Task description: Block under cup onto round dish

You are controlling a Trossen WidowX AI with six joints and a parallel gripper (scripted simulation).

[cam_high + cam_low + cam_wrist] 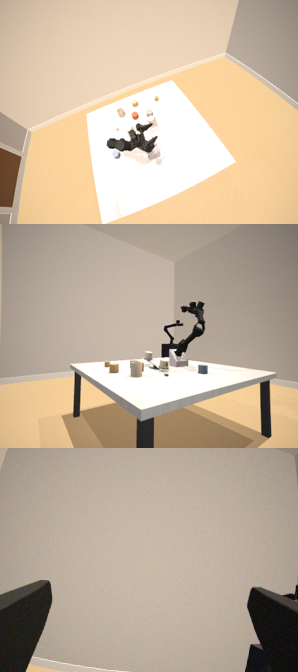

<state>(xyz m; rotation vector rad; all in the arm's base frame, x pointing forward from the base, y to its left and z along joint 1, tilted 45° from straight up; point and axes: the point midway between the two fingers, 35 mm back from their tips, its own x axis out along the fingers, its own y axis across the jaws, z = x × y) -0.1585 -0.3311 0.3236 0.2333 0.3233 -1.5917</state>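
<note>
Cups (148,355) (164,363) on balance (153,365) ends, mid-worktop toward far edge, both upright. Gripper (184,309) raised high above them, fingers wide apart, nothing held. Dish (165,124) beside balance.

I see a smooth white tabletop (172,396) that looks matt, on dark legs. The arm (197,327) looks like matt black plastic. The cups (148,355) look smooth and dull. The floor (32,412) is plain, flat tan.
</note>
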